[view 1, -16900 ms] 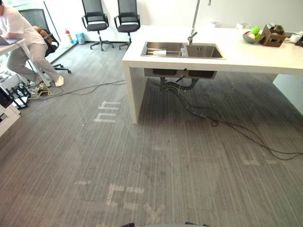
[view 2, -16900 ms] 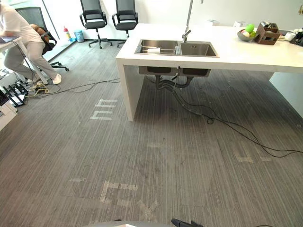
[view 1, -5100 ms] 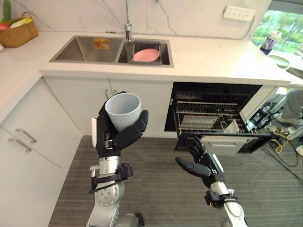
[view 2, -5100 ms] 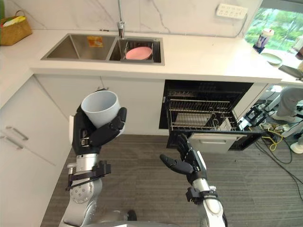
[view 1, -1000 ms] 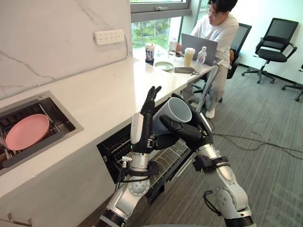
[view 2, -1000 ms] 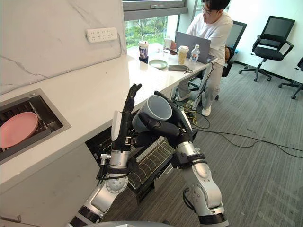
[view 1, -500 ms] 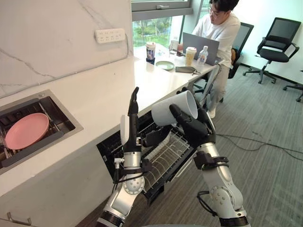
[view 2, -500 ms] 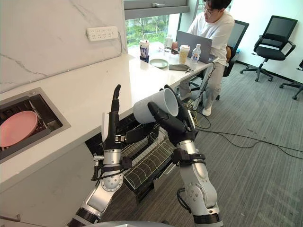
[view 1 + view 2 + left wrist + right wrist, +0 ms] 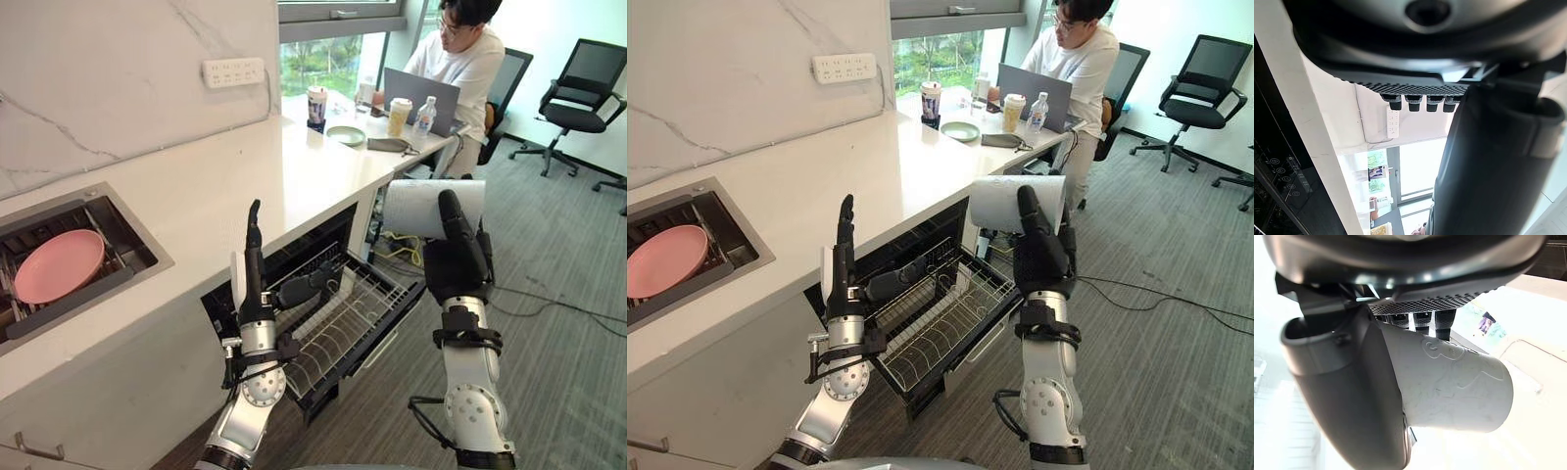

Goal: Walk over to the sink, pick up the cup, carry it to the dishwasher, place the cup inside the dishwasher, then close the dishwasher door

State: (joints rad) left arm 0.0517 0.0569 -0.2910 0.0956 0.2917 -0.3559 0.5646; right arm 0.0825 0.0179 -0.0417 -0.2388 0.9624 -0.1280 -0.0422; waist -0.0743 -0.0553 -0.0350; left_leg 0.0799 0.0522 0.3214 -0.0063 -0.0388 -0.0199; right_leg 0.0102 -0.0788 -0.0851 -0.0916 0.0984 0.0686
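Note:
My right hand (image 9: 456, 262) is shut on a pale grey cup (image 9: 421, 208), which lies on its side above the outer corner of the pulled-out wire rack (image 9: 338, 318) of the open dishwasher (image 9: 872, 274). In the right wrist view the cup (image 9: 1454, 387) sits between the thumb and fingers of that hand (image 9: 1352, 396). My left hand (image 9: 253, 269) stands upright and open over the rack's inner side, holding nothing; the left wrist view has its straight fingers (image 9: 1420, 104) against the white wall by the power strip.
The white counter (image 9: 196, 191) runs above the dishwasher, with a sink (image 9: 127, 257) holding a pink plate (image 9: 59, 266). A person (image 9: 460, 69) sits at a laptop at the counter's far end, beside cups and a dish. Office chairs (image 9: 583, 88) stand on the grey floor.
My right hand has carried the cup up and to the right, away from the left hand. The left hand has drawn back to the left, fingers straight.

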